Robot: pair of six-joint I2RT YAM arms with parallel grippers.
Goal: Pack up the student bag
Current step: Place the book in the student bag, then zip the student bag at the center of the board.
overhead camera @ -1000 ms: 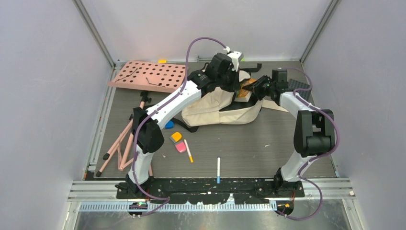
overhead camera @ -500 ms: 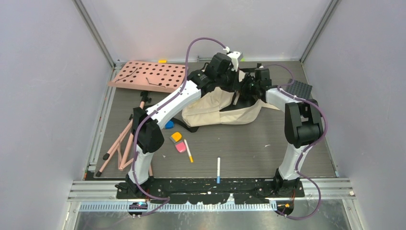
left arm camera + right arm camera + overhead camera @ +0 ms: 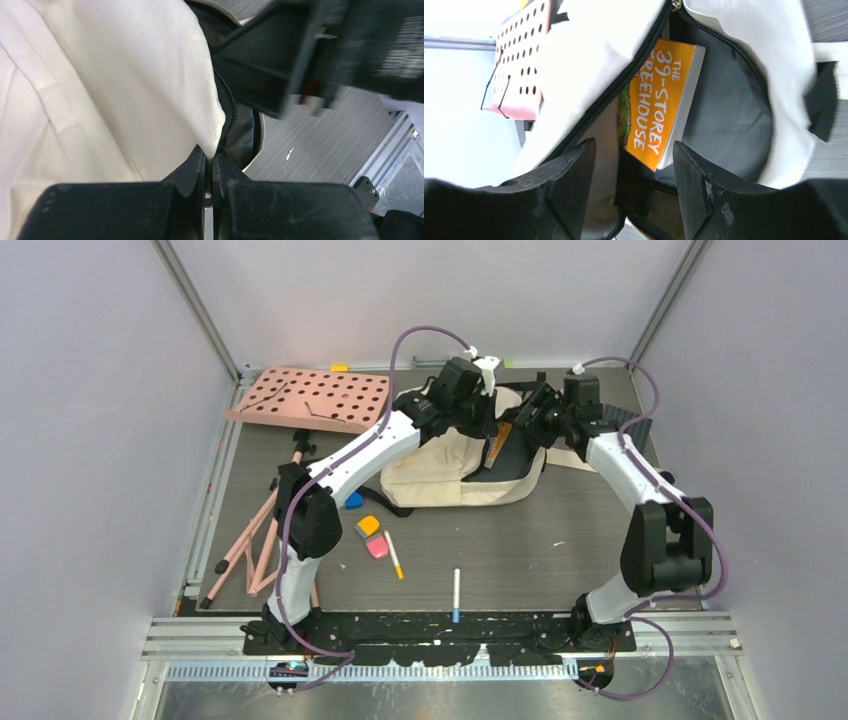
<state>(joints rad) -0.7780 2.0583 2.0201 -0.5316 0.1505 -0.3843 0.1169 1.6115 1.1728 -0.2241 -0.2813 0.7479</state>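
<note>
The student bag (image 3: 440, 468), cream fabric with grey lining, lies at the back middle of the table with its zip mouth held open. My left gripper (image 3: 486, 418) is shut on the cream edge of the bag's flap (image 3: 212, 156), pinching the fabric beside the zip. An orange book (image 3: 659, 105) titled "The 39-Storey Treehouse" stands tilted inside the bag's mouth (image 3: 499, 444) against the grey lining (image 3: 731, 100). My right gripper (image 3: 634, 150) hangs open just above the opening (image 3: 532, 423), its fingers apart and holding nothing, with the book beyond the fingertips.
A pink perforated board (image 3: 310, 397) lies back left. Pink stand legs (image 3: 250, 540) lie along the left side. A blue piece (image 3: 353, 500), orange and pink erasers (image 3: 373, 536), a yellow-tipped marker (image 3: 394, 555) and a blue-tipped pen (image 3: 456, 592) lie in front. A black gridded block (image 3: 632, 425) sits right.
My right gripper carried the orange book into the bag's mouth, opened and let go, then drew back a little to the right. The left gripper kept its pinch on the flap.
</note>
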